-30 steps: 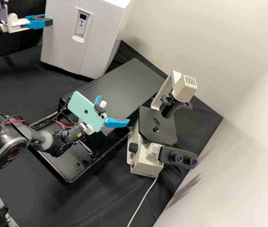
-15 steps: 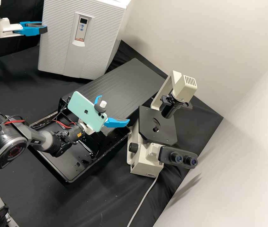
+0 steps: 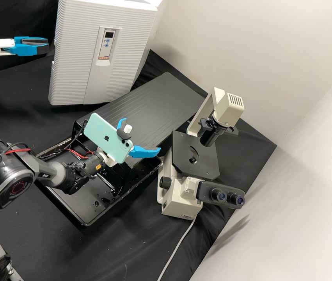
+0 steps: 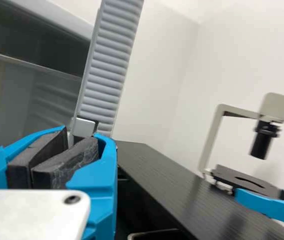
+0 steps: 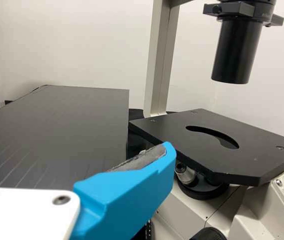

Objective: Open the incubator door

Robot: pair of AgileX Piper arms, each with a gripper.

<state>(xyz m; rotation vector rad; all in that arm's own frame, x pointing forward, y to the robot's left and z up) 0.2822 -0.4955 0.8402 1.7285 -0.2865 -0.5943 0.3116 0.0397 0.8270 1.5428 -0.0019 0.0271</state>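
Over the black cloth [image 3: 13, 93], the incubator door [image 3: 74, 74] has swung wider, furthering the task. Left pincer [image 3: 45, 46] is pressed together; right pincer [image 3: 141, 136] is spread.

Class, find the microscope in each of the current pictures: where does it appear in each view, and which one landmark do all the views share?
High view: the microscope stands right of centre, beside the open right tool.
Left wrist view: its lamp head and upright stand beyond the black panel.
Right wrist view: its stage lies just past the tool's blue finger.
Shared landmark: the black panel.
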